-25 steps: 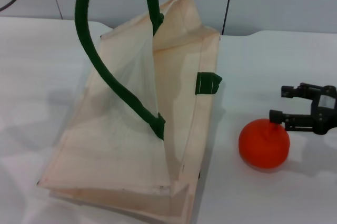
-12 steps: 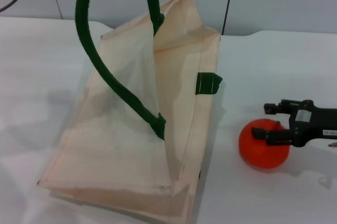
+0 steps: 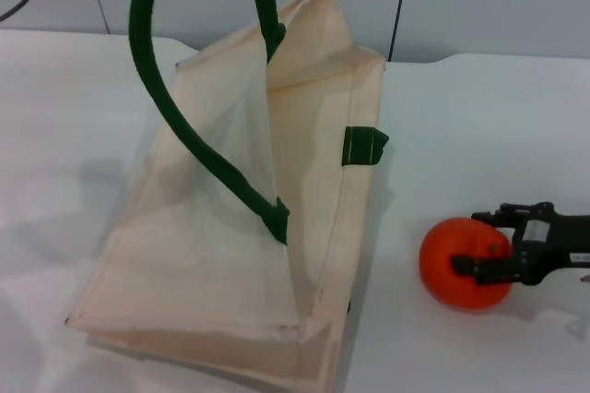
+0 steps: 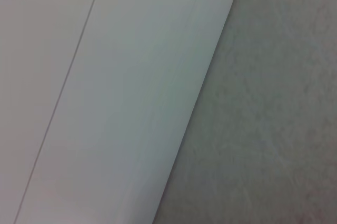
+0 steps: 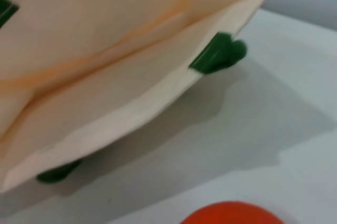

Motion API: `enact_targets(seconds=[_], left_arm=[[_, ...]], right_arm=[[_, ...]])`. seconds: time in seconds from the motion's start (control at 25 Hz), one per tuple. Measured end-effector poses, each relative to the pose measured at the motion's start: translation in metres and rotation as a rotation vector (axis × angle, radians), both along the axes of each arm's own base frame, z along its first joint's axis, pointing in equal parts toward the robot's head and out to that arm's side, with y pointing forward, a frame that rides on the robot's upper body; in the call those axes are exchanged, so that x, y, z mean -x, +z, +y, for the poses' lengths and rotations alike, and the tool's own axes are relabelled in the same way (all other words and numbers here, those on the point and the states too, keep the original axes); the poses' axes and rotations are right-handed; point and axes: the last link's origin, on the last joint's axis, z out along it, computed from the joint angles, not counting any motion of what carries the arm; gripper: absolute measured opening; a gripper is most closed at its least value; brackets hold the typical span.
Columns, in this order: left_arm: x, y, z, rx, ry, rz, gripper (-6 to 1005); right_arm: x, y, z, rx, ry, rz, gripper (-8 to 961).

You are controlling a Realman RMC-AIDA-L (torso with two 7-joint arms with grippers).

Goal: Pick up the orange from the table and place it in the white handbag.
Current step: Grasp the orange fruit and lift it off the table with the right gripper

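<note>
fingers [image 3: 487, 219] of the right gripper [image 3: 479, 242] are spread apart, straddling the orange [image 3: 461, 262], which rests on the table [image 3: 461, 125] between them. beyond the fingertips, near the fruit but apart from it, lies the white handbag [image 3: 304, 190], one green handle [image 3: 175, 116] raised.

Bright even overhead light, soft shadows on the desk [image 3: 479, 125] beside the white handbag [image 3: 313, 190], right wrist view blurred
</note>
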Motion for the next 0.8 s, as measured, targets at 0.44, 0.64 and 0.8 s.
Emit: enact_targets(seconds=[0.44,0.64,0.8], left_arm=[[0.000,0.000,0.000,-0.002,0.001,-0.004,142],[0.000,0.000,0.000,-0.004,0.001,-0.006,143],[0.000,0.001,0.000,-0.005,0.002,-0.006,143]], right_arm=[[0.003,0.000,0.002,0.018,0.021,-0.019,688],[0.005,0.000,0.002,0.029,0.042,-0.015,609],[0.014,0.005,0.000,0.030,0.105,0.039,572]])
